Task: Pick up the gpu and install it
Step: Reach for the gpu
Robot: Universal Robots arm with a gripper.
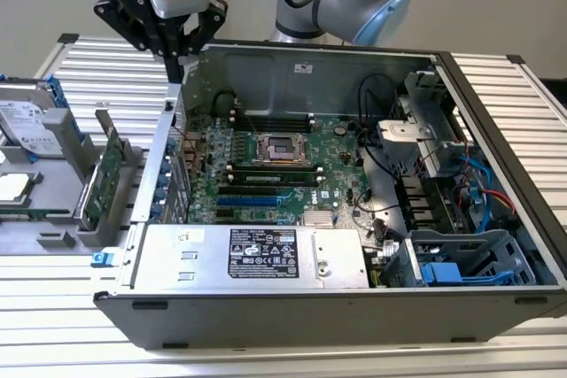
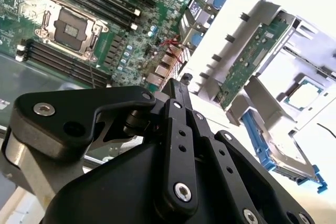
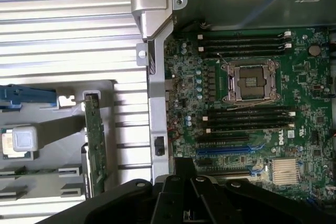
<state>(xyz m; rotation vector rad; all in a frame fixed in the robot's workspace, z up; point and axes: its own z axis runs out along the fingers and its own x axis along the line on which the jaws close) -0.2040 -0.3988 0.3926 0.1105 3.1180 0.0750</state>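
The gpu (image 1: 110, 168) is a thin green card standing on its long edge in a slot of a grey holder (image 1: 66, 219), to the exterior view's left of the open computer case (image 1: 310, 68). It also shows as a green card (image 2: 251, 56) in the second wrist view and edge-on (image 3: 94, 140) in the first wrist view. My gripper (image 1: 177, 68) hangs above the case's rear corner, higher than the gpu and apart from it. Its black fingers (image 2: 176, 93) are shut with nothing between them. The motherboard (image 1: 266, 161) lies inside the case.
A silver hard drive (image 1: 27, 121) and a square processor chip (image 1: 12, 186) sit on the holder at the exterior view's left. Inside the case are a silver power supply (image 1: 257, 254), a blue drive cage (image 1: 452, 267) and loose cables (image 1: 483, 188). Ribbed metal table (image 1: 106, 59) surrounds all.
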